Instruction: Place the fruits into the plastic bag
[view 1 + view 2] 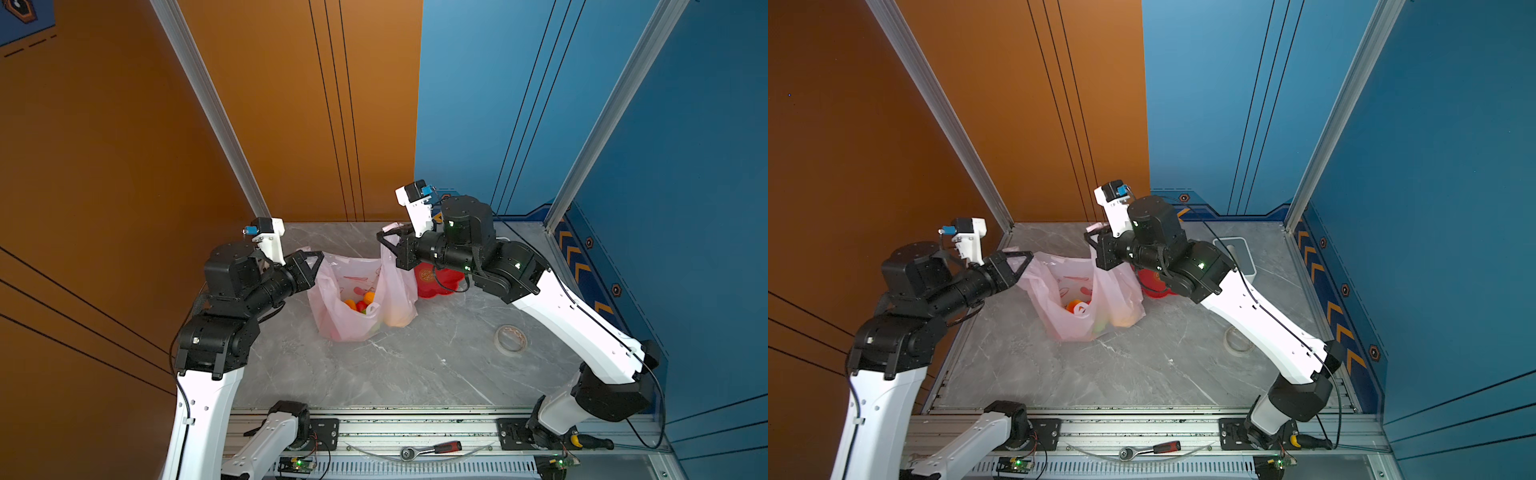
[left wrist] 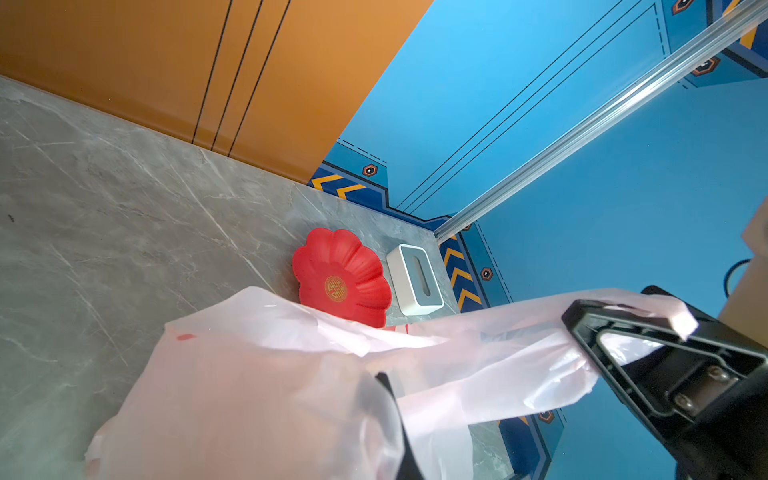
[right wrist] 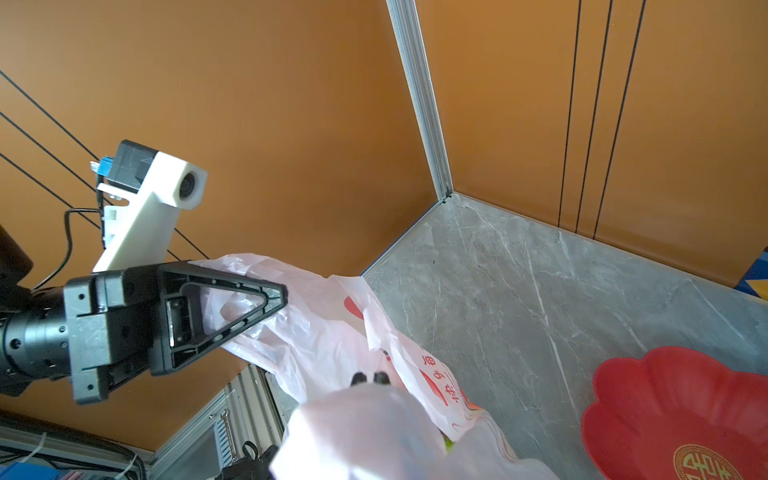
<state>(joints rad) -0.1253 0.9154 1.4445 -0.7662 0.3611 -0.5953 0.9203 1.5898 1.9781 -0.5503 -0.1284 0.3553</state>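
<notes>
fruits [image 1: 360, 303] in plastic bag [image 1: 353, 324], mid table [image 1: 374, 374] | dish [image 1: 436, 282] behind-right | tissue box [image 1: 1246, 257] right of dish | tape roll [image 1: 510, 340] right of plastic bag

1. Arm links [image 1: 582, 328]: white shells, small dark screw holes.
2. Joint housings [image 1: 523, 278]: black, green status lights.
3. Cables [image 3: 68, 237]: black, thin.
4. Wrist camera mounts [image 3: 145, 216]: white, blue connector.
5. Gripper fingers [image 3: 272, 296]: black, triangular frames.

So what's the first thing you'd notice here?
A thin pale pink plastic bag sits in the middle of the grey marbled table, its handles pinched and held apart by the left end effector and right end effector. Inside peek small glossy toy fruits, orange and red. Behind it lies an empty red flower-shaped dish.
</notes>
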